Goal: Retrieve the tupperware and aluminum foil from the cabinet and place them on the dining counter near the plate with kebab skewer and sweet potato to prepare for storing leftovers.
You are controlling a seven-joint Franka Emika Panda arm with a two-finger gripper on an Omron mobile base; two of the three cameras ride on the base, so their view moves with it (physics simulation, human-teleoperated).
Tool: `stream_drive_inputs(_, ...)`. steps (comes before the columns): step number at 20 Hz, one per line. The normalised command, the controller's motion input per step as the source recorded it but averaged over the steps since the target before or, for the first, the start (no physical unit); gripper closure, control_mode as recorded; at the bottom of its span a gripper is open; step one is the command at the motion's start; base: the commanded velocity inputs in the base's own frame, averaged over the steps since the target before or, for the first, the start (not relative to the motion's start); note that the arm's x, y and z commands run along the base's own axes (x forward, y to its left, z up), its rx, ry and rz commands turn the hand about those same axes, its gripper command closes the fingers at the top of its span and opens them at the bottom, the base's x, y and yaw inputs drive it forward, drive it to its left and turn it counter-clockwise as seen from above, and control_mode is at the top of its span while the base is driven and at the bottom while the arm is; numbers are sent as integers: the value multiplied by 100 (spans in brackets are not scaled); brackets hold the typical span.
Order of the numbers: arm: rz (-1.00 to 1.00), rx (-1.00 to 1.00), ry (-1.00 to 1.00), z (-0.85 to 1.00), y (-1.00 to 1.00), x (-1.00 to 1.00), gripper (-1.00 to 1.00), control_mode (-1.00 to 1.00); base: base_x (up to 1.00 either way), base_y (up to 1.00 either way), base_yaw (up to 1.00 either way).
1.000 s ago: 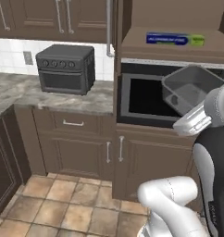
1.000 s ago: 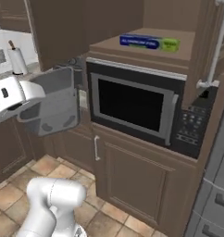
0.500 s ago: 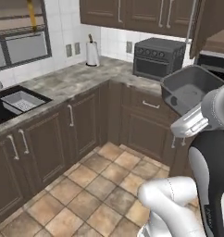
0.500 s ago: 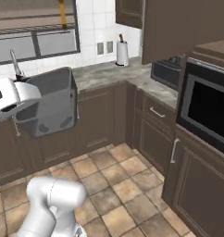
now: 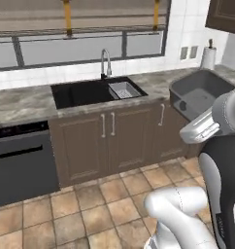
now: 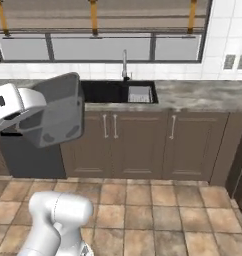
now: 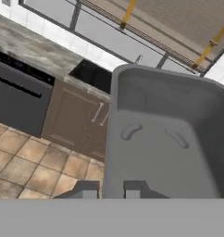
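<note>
Tool (image 7: 110, 187) pinching the tupperware (image 7: 169, 139) rim, tub carried mid-air, open tiled floor (image 5: 80, 209) below, sink counter (image 6: 203, 97) beyond

You are in a home kitchen: a black sink (image 5: 92, 92) with a faucet (image 5: 105, 63) sits in a stone worktop (image 6: 203, 95) over brown base cabinets (image 6: 143, 145), beside a dishwasher (image 5: 22, 163), on tiled floor (image 5: 90, 209).

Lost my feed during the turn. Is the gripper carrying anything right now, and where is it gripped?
Yes: the tupperware, held by the gripper on its rim at one end.
</note>
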Motion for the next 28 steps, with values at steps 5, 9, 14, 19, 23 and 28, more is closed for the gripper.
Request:
stream_drive_inputs(5, 0, 0, 0, 0, 0, 0, 100, 100, 33, 0, 86)
stream_drive_inputs(9, 0, 0, 0, 0, 0, 0, 100, 100, 32, 0, 87)
stream_drive_inputs(14, 0, 0, 0, 0, 0, 0, 100, 100, 42, 0, 86)
stream_drive_inputs(19, 0, 0, 0, 0, 0, 0, 100, 100, 51, 0, 84)
stream_drive_inputs(23, 0, 0, 0, 0, 0, 0, 100, 100, 49, 0, 84)
stream_drive_inputs(28, 0, 0, 0, 0, 0, 0, 100, 100, 53, 0, 84)
